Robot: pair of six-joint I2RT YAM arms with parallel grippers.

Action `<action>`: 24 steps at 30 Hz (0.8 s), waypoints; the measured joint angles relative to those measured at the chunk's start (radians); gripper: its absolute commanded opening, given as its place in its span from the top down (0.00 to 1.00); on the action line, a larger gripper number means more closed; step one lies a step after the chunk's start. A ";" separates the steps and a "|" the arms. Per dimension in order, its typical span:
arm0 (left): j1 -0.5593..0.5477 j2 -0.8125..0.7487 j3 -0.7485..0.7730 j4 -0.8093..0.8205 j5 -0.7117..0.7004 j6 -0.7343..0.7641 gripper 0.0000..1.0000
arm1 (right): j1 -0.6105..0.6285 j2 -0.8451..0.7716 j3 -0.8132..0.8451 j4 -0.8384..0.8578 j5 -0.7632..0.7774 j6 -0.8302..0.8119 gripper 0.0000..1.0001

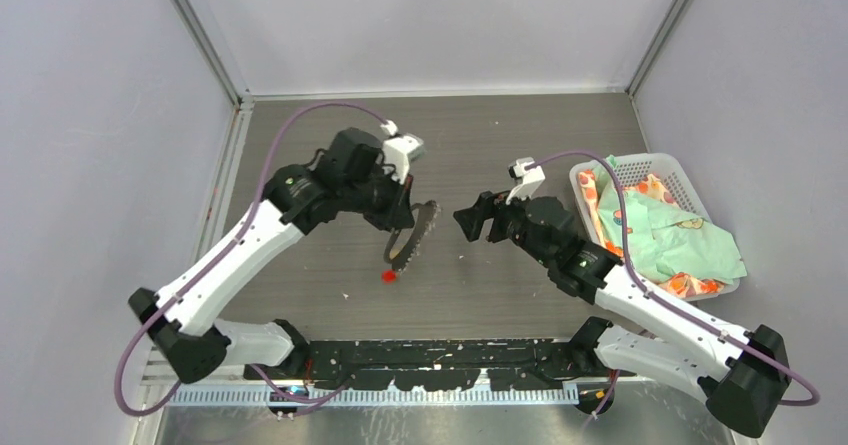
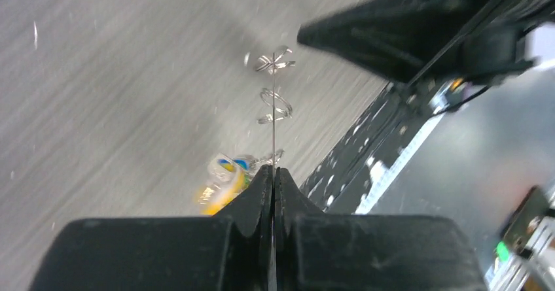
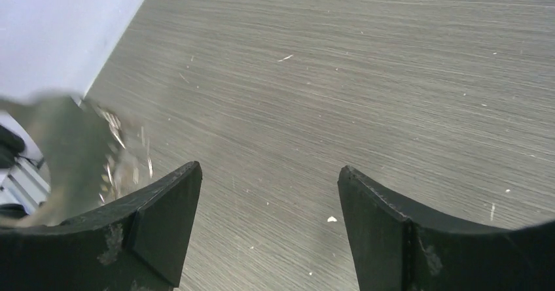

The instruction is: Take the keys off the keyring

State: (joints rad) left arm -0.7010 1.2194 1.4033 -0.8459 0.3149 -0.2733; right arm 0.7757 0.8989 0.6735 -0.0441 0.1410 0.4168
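My left gripper [image 1: 398, 219] is shut on the keyring [image 1: 414, 235], a flat grey toothed plate held above the table, tilted down to the front-left. In the left wrist view the plate shows edge-on as a thin line [image 2: 273, 118] rising from the closed jaws [image 2: 273, 171], with small wire rings [image 2: 275, 102] on it. Blurred keys with yellow and blue heads [image 2: 224, 177] hang beside the fingertips. A red key [image 1: 388, 276] shows just below the plate's lower end. My right gripper [image 1: 468, 222] is open and empty, to the right of the plate; its wrist view [image 3: 268, 173] shows the blurred plate [image 3: 65, 150] at far left.
A white basket [image 1: 690, 179] holding coloured cloths stands at the right of the table. A black rail [image 1: 440, 351] runs along the near edge between the arm bases. Grey walls close in the table on three sides.
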 measured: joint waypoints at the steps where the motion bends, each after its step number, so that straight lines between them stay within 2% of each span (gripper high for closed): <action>1: -0.032 0.031 0.030 -0.058 -0.041 0.021 1.00 | 0.000 0.000 -0.019 0.029 0.007 0.016 0.18; 5: -0.073 0.106 0.070 -0.229 -0.145 0.074 1.00 | 0.000 -0.003 -0.080 0.166 -0.006 0.070 0.16; 8: -0.071 0.110 0.087 -0.312 -0.166 0.109 1.00 | 0.000 -0.032 -0.159 0.270 -0.044 0.098 0.11; 12: -0.071 0.108 0.160 -0.370 -0.163 0.156 1.00 | 0.000 -0.128 -0.262 0.330 -0.093 0.125 0.09; 18: -0.074 0.106 0.245 -0.432 -0.145 0.210 1.00 | 0.000 -0.158 -0.268 0.385 -0.172 0.144 0.13; 24: -0.080 0.150 0.383 -0.474 -0.116 0.235 1.00 | 0.000 -0.157 -0.275 0.480 -0.280 0.134 0.26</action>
State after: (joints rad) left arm -0.7807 1.3689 1.7859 -1.3201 0.1989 -0.0387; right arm 0.7761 0.7418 0.3988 0.4355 -0.1390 0.5510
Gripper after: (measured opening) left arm 0.009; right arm 0.793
